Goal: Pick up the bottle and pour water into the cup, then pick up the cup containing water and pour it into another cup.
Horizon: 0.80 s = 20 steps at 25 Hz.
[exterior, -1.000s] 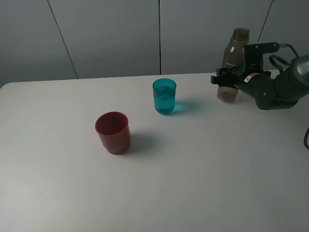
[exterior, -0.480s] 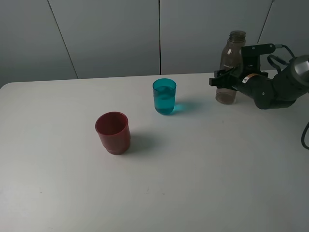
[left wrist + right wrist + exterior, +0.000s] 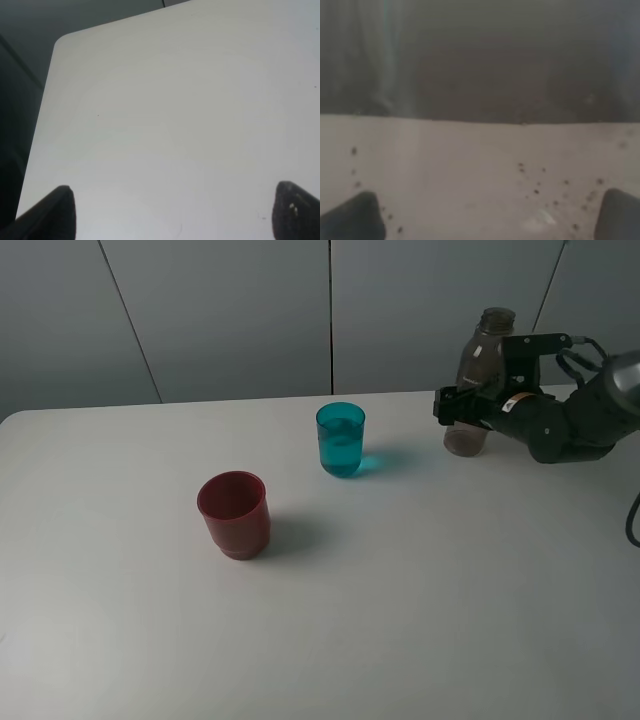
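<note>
The smoky bottle (image 3: 483, 352) stands upright at the table's back right. My right gripper (image 3: 463, 410) is around its lower body, jaws spread wide. In the right wrist view the bottle (image 3: 480, 90) fills the picture, and the fingertips (image 3: 355, 217) sit at the far corners, apart from its wall. The teal cup (image 3: 341, 440) stands left of the bottle with water in it. The dark red cup (image 3: 234, 513) stands nearer the front left. My left gripper (image 3: 172, 212) is open over bare table and does not show in the exterior high view.
The white table (image 3: 420, 590) ends at a rounded corner (image 3: 60, 42) near the left gripper, with dark floor beyond it. Grey wall panels rise behind the table's back edge. The right arm's black body (image 3: 570, 420) lies right of the bottle.
The bottle stands much as before. The right gripper's jaws have spread apart around it. The cups have not moved.
</note>
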Tool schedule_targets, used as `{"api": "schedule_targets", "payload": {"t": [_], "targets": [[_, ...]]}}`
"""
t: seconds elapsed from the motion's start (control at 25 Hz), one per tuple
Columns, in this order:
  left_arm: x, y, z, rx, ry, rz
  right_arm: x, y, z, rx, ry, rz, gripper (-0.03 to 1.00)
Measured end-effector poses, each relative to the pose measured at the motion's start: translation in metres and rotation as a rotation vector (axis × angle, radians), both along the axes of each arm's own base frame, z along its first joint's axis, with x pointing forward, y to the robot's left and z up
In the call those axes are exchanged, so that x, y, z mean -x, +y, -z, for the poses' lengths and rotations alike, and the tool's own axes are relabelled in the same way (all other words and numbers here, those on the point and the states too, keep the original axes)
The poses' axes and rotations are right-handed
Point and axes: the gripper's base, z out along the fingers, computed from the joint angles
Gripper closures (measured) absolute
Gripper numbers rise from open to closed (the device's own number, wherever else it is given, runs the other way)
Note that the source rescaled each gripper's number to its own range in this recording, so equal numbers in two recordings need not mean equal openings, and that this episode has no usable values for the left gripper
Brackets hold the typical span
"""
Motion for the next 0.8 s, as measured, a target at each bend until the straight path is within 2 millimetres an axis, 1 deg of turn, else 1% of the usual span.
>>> {"api": "schedule_targets", "payload": {"t": [0.16, 0.32, 0.44, 0.64, 0.72, 0.8], "targets": [[0.000, 0.000, 0.000, 0.000, 0.000, 0.000, 0.010, -0.001, -0.008, 0.001, 0.006, 0.000, -0.03], [0.000, 0.000, 0.000, 0.000, 0.000, 0.000, 0.031, -0.004, -0.015, 0.014, 0.025, -0.005, -0.03], [0.000, 0.000, 0.000, 0.000, 0.000, 0.000, 0.051, -0.007, -0.019, 0.035, 0.047, -0.014, -0.03], [0.000, 0.000, 0.000, 0.000, 0.000, 0.000, 0.095, -0.012, -0.030, 0.055, 0.070, -0.043, -0.03], [0.000, 0.000, 0.000, 0.000, 0.000, 0.000, 0.112, -0.006, -0.036, 0.075, 0.066, -0.109, -0.03], [0.000, 0.000, 0.000, 0.000, 0.000, 0.000, 0.126, 0.004, -0.040, 0.091, 0.069, -0.194, -0.03]]}}
